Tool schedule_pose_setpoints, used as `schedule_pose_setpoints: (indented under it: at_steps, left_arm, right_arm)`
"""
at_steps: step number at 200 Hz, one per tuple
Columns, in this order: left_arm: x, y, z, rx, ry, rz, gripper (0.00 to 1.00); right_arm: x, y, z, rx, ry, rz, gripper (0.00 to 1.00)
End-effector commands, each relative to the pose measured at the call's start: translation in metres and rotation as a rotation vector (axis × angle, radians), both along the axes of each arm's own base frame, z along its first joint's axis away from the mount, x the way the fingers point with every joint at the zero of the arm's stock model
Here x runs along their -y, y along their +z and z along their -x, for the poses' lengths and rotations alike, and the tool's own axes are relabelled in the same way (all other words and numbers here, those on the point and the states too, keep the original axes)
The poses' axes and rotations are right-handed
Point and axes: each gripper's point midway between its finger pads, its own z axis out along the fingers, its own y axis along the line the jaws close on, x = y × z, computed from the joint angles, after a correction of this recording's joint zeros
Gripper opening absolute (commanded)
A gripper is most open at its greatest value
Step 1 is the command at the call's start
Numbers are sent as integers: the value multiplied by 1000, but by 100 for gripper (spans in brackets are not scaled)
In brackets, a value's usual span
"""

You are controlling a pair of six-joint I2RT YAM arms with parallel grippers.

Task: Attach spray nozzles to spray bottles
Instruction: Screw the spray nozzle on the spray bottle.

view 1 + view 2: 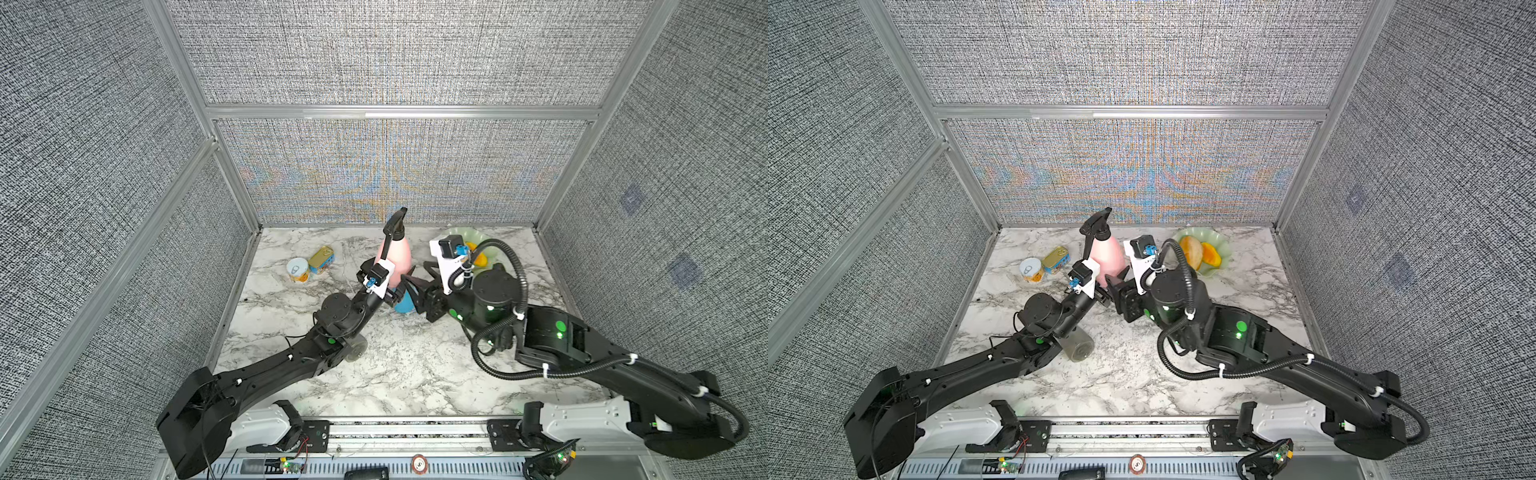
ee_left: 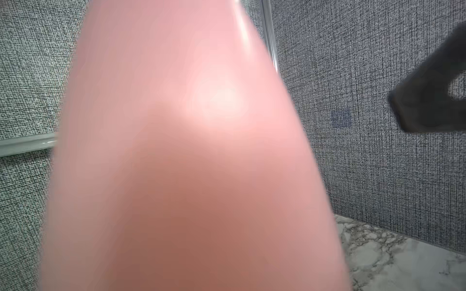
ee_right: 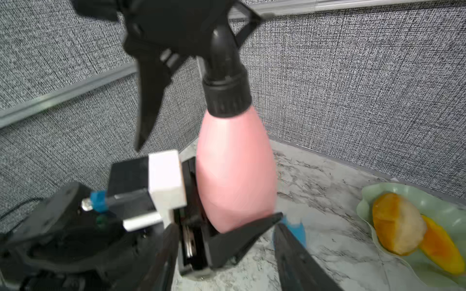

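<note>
A pink spray bottle (image 1: 397, 253) (image 1: 1106, 255) (image 3: 234, 176) is held upright in the air over mid-table with a black spray nozzle (image 1: 395, 224) (image 3: 222, 83) seated on its neck. My left gripper (image 1: 392, 296) (image 1: 1100, 291) is shut on the bottle's lower body, and the bottle (image 2: 189, 151) fills the left wrist view. My right gripper (image 1: 417, 272) (image 3: 227, 228) is open, close to the bottle's base, gripping nothing. A blue bottle (image 1: 402, 306) (image 3: 295, 229) shows below the grippers. A smoky grey bottle (image 1: 1077, 349) lies on its side under my left arm. No white nozzle shows.
Two tin cans (image 1: 298, 269) (image 1: 322, 259) stand at the back left. A pale green plate (image 1: 1223, 245) (image 3: 365, 199) with orange fruit pieces sits at the back right, near my right wrist. Grey fabric walls close in three sides of the marble table (image 1: 407, 365).
</note>
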Motion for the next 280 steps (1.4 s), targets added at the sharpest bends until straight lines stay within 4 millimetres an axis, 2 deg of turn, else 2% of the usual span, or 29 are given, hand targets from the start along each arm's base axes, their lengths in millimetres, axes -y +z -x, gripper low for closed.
schedule_pose_setpoints:
  at_steps: [1, 16, 44, 79, 109, 146, 208, 262, 280]
  left_arm:
    - [6, 14, 12, 13, -88, 47, 44]
    - [9, 15, 17, 4, -128, 51, 44]
    - [15, 15, 25, -9, -192, 54, 44]
    - [26, 17, 42, -30, -318, 53, 44]
    - [32, 19, 52, -43, -395, 55, 44]
    - [37, 24, 62, -52, -463, 53, 44]
    - [43, 24, 67, -68, -516, 38, 44]
    - [43, 23, 66, -68, -510, 31, 44]
    - [43, 22, 66, -70, -510, 30, 44]
  right_arm:
    - [5, -1, 11, 16, 156, 51, 62]
    - [8, 6, 15, 51, 268, 41, 63]
    - [13, 29, 8, 99, 401, -7, 64]
    - [4, 56, 17, 142, 610, -39, 68]
    - [-1, 73, 11, 157, 668, -63, 70]
    - [-10, 76, -1, 129, 698, -80, 69]
    - [-22, 78, 0, 110, 780, -108, 63]
    - [-24, 76, 2, 89, 804, -147, 51]
    - [-25, 73, 2, 81, 804, -152, 44]
